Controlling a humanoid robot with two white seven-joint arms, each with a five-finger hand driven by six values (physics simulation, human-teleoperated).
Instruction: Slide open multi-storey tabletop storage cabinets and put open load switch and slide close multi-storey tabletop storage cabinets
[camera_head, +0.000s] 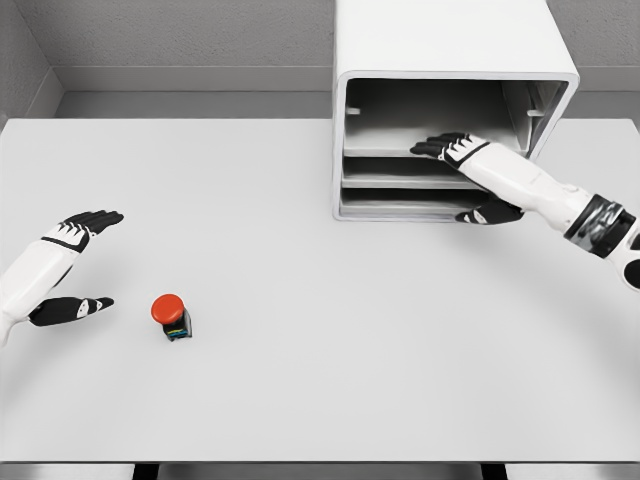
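A white multi-storey cabinet (452, 40) stands at the back right of the table, its front showing stacked drawer trays (400, 172). My right hand (463, 180) reaches into the cabinet front, fingers flat on an upper tray and thumb below by the lowest tray, gripping nothing that I can make out. The load switch (172, 316), a small dark block with a red round button on top, sits on the table at the lower left. My left hand (82, 262) hovers open to the left of the switch, a short gap away.
The white table (320, 380) spreads wide between the switch and the cabinet. A grey wall runs behind the table's far edge. The table's front edge lies near the bottom of the view.
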